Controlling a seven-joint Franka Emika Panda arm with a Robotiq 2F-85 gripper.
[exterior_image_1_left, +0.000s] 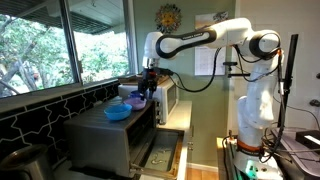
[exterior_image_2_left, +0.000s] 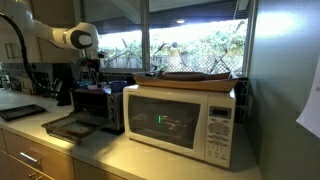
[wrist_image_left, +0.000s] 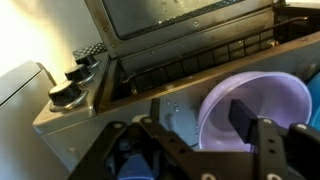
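In an exterior view, the jaws hang over the grey metal toaster oven (exterior_image_1_left: 112, 140), just above the round lilac plastic bowl (exterior_image_1_left: 133, 100) on its top. Wrist view: jaws apart, straddling the bowl's (wrist_image_left: 262, 105) rim, one finger (wrist_image_left: 243, 118) inside.

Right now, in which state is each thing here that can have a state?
Dark metal toaster oven: door folded down, open.
White microwave: door shut, display dark.
Pale purple plastic bowl: upright, on the toaster oven.
Blue bowl: upright, beside the purple one.
Gripper: jaws apart, one finger inside the purple bowl.
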